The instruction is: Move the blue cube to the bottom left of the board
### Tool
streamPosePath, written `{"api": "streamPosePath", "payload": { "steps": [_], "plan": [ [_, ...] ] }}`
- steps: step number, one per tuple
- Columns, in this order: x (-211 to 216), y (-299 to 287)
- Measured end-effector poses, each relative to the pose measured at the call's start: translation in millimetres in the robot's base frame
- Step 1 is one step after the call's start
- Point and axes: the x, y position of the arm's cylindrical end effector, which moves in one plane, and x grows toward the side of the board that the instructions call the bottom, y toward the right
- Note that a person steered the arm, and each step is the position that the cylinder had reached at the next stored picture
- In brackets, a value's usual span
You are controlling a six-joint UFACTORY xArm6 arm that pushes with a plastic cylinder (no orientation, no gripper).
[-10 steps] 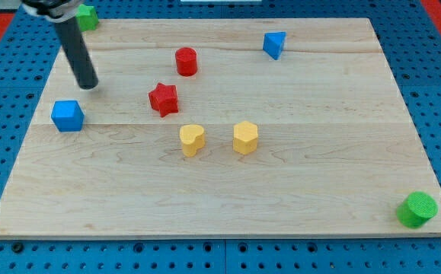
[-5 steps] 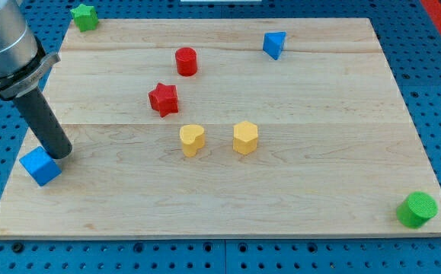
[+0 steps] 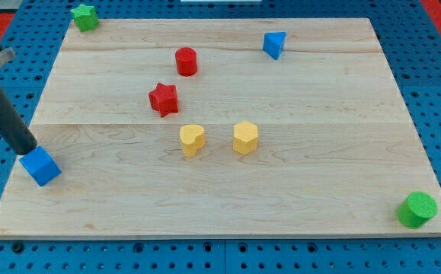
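Wooden board point(image 3: 228, 198) on blue pegboard point(image 3: 205, 259), read from the view's left to the view's right, all places given relative to the board.

Edges and room: my tip point(image 3: 28, 151) at the board's left edge, just above and left of the blue cube point(image 3: 40, 166), apparently touching its upper corner; contact not certain. No fingers on this rod, so nothing to open or clamp. Blue cube near the left edge, in the lower left part of the board, with bare wood below it toward the bottom-left corner. Green star point(image 3: 84, 16) at the top-left corner, right at the rim. Red star point(image 3: 163, 99) and red cylinder point(image 3: 186, 61) left of the board's centre, in the upper half, near each other but apart. Yellow heart-like block point(image 3: 192, 140) and yellow hexagonal block point(image 3: 245, 138) side by side near the centre, apart. Blue triangular block point(image 3: 275, 44) near the top edge, right of centre. Green cylinder point(image 3: 417, 209) at the bottom-right corner, at the rim. Wide bare strip along the bottom edge between the blue cube and the green cylinder.

Counts: two blue, two green, two red, two yellow; eight blocks.

Hidden or cut off: rod's upper part cropped by the view's left and top; exact shape of the left yellow block hard to make out.
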Motion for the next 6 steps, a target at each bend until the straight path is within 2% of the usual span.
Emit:
{"api": "streamPosePath", "payload": {
  "steps": [2, 4, 5, 6],
  "plan": [
    [9.9, 53.1],
    [34.1, 34.6],
    [47.1, 43.4],
    [48.9, 78.3]
  ]
}}
